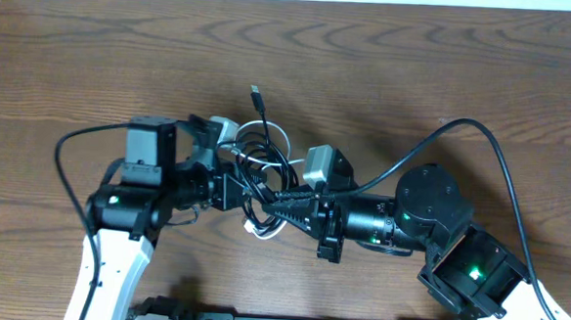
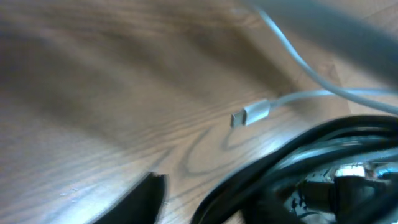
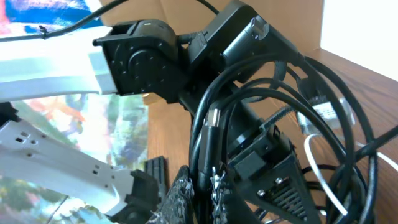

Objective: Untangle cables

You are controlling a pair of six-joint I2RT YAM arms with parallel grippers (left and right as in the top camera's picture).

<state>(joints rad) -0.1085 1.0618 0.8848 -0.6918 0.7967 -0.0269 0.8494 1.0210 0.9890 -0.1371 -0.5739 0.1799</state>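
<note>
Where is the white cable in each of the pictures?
Overhead: the white cable loops in the middle of the picture.
Left wrist: upper right, with its plug end pointing left.
Right wrist: only a short white curve at the lower right, behind dark loops.
Shared landmark: the black cables tangled with it in every view.

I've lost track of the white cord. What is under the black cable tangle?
The white cable peeks out at the far and near edges of the black cables, over the wooden table. Its middle stretch is covered by them and by the left pincer and right pincer.
</note>
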